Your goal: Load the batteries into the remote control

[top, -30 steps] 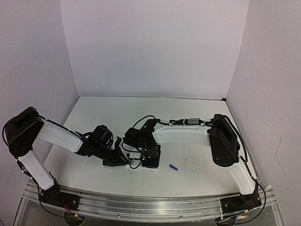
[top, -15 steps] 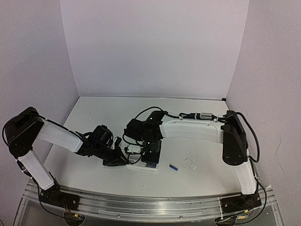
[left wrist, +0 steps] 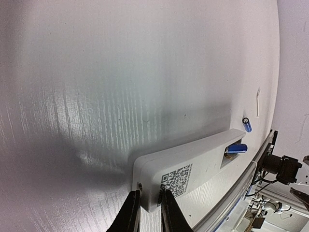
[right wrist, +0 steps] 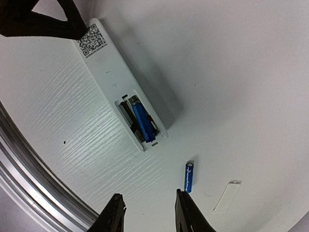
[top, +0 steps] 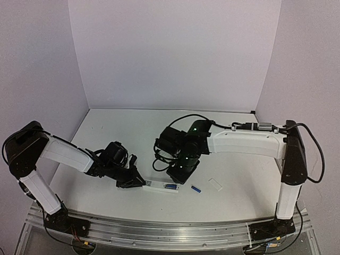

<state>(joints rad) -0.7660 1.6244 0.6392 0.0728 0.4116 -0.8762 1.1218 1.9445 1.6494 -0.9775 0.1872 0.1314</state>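
Fingers (left wrist: 129,215) of the left gripper (left wrist: 148,199) clench the QR-code end of the slim white rectangular plastic remote control (right wrist: 112,67). They pin it face down on the white bench (right wrist: 251,67) with its battery bay uncovered. One small blue cylindrical battery (right wrist: 143,122) sits in the bay at the remote's opposite end; the slot alongside it looks vacant. A second blue battery (right wrist: 189,177) lies loose on the bench just beyond that same end of the remote, apart from it. A small flat white cover piece (right wrist: 226,196) rests a little farther out on the same side. Above the remote's bay end hangs the right gripper (right wrist: 149,207), its fingers (right wrist: 115,215) spread and holding nothing. By the look of things the job stands half done: one cell in, one to go. The next move would seem to call for the right gripper to drop onto the loose battery and close across its narrow barrel. It would then carry the battery to the vacant slot, lined up lengthwise beside its seated twin, while the left gripper steadies the remote. Any polarity markings are too small to read here.
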